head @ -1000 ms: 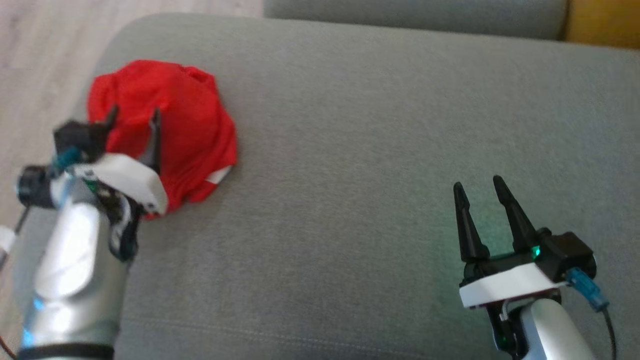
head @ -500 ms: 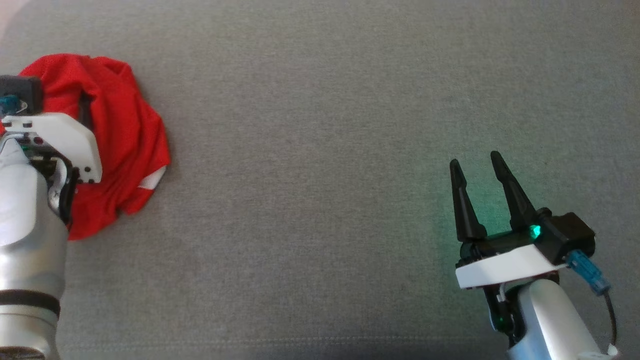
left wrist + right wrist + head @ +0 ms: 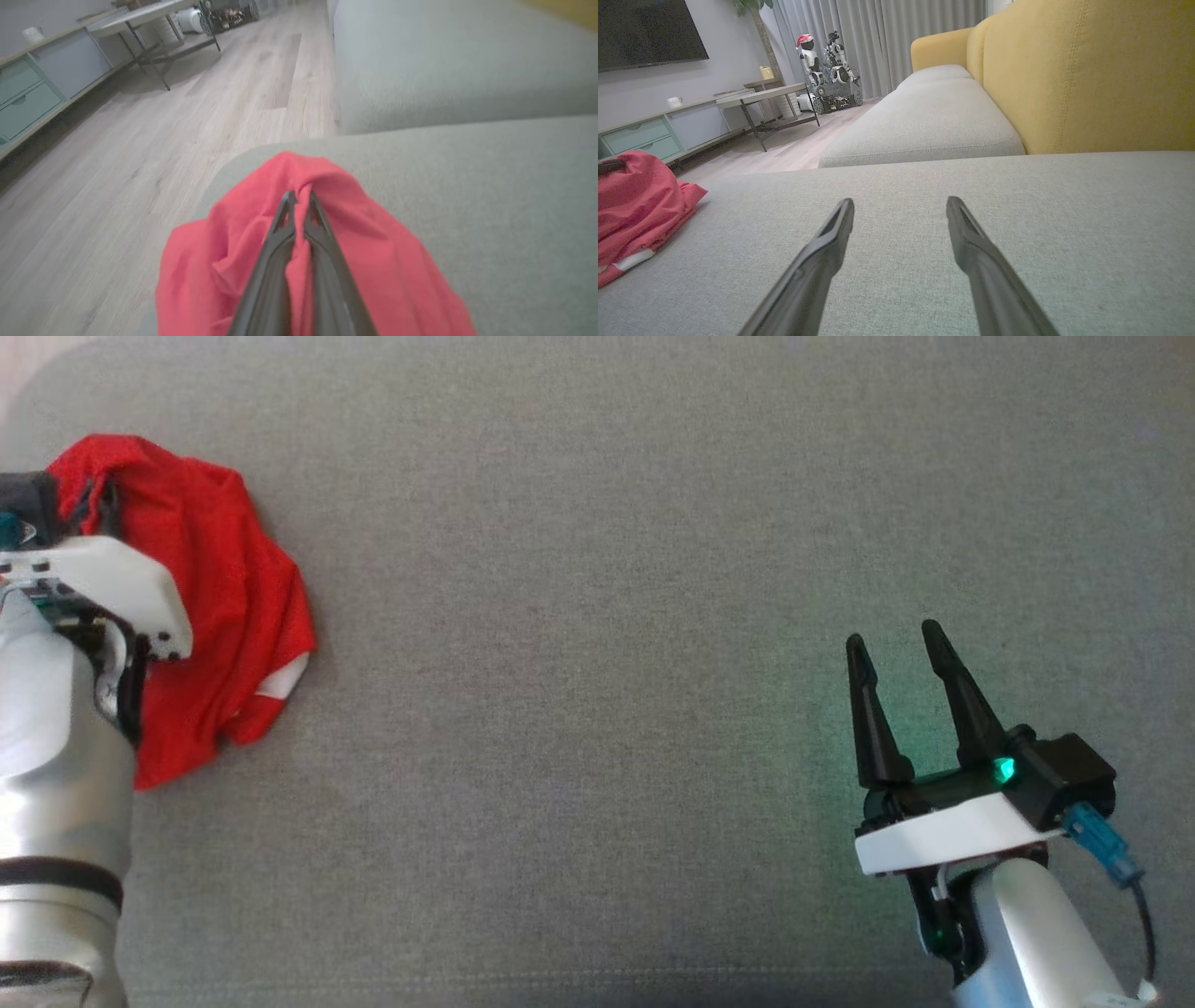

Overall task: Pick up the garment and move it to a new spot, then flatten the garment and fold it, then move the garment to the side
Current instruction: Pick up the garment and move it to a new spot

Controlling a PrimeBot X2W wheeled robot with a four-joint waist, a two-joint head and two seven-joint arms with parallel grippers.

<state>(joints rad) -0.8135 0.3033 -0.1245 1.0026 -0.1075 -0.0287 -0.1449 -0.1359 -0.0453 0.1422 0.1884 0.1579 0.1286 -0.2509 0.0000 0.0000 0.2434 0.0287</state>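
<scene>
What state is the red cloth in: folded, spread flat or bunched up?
Bunched up. The red cloth lies in a crumpled heap on the grey cushion, the left hand pinching a fold.

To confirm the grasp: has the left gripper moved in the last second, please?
Yes: against the white patch on the garment, the left gripper has gone forward, up the head view, and shut on it.

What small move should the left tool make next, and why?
Probably lift: the left tool is shut on a pinch of the red garment, which lies bunched at the left end of the grey cushion; the right tool stands open, apart.
</scene>
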